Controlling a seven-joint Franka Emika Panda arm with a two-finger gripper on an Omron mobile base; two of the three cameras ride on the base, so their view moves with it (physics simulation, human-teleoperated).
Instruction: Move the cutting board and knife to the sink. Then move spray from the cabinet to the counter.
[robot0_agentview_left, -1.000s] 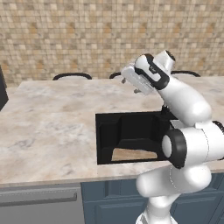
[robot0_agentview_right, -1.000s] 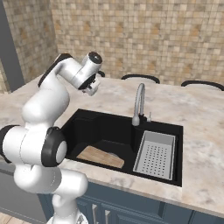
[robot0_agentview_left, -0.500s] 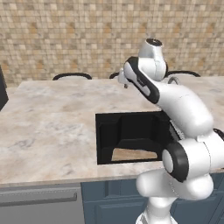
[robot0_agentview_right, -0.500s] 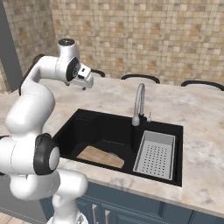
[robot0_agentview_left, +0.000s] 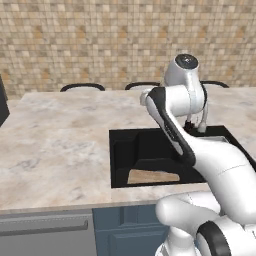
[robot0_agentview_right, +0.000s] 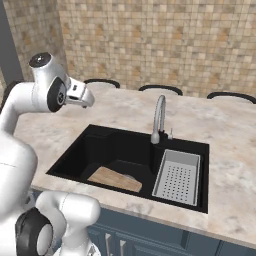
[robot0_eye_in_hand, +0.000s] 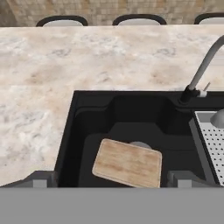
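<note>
Down in the black sink: the wooden cutting board lying flat.
Rounded-cornered, light-grained board rests on the left basin floor, beside the grey perforated drainer tray and below the curved steel faucet. Marbled beige counter rings the basin; tan tiled backsplash behind. Gripper hangs above, fingers spread wide, holding nothing.

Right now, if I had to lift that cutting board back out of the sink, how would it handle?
The cutting board looks like a rigid wooden slab, so it probably won't flex. It lies flat on the floor of the sink, so the fingers likely can't get under an edge without tipping it first. Being flat and rectangular, it should slide rather than roll if pushed.
</note>
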